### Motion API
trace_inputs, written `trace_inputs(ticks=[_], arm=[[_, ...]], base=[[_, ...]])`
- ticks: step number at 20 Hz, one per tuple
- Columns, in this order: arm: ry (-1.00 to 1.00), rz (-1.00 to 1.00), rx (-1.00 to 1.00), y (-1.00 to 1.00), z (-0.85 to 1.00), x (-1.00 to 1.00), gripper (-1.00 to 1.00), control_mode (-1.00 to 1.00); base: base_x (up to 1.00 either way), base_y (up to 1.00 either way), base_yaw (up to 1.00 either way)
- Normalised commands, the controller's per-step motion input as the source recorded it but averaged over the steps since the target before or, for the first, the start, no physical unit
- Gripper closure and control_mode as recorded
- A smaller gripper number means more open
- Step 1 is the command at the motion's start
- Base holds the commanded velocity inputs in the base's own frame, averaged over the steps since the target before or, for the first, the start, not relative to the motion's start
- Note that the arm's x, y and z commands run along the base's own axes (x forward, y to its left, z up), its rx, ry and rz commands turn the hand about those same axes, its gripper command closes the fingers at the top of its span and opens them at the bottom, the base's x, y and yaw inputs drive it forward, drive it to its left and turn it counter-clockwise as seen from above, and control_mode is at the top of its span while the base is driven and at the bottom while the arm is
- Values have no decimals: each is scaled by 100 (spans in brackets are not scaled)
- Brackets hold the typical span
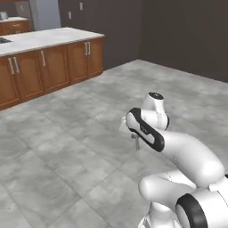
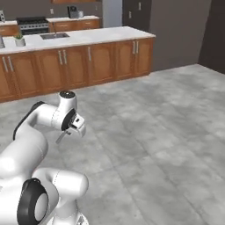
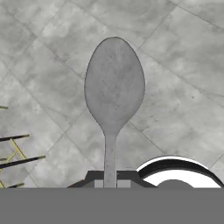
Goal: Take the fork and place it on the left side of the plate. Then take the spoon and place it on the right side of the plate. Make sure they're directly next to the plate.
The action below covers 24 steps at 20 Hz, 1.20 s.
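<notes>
grey spoon (image 3: pixel 113 94) sits clamped by its handle in the gripper (image 3: pixel 110 178), bowl pointing away over the tiled floor (image 3: pixel 183 78); wooden cabinets (image 2: pixel 88 61) stand behind

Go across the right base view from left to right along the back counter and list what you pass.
Small potted plant → sink → bare white countertop running to its right-hand end → dark wall beyond it.
</notes>
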Motion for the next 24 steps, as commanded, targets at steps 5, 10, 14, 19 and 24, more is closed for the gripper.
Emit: trace_inputs(ticks=[5,10,14,19,24], arm=[[0,0,0,0,0,0,100,100],[0,0,0,0,0,0,100,100],[0,0,0,0,0,0,100,100],[0,0,0,0,0,0,100,100],[0,0,0,0,0,0,100,100]], base=[[100,-23,65],[100,-23,62],[100,-16,53],[100,-15,48],[100,-19,45]])
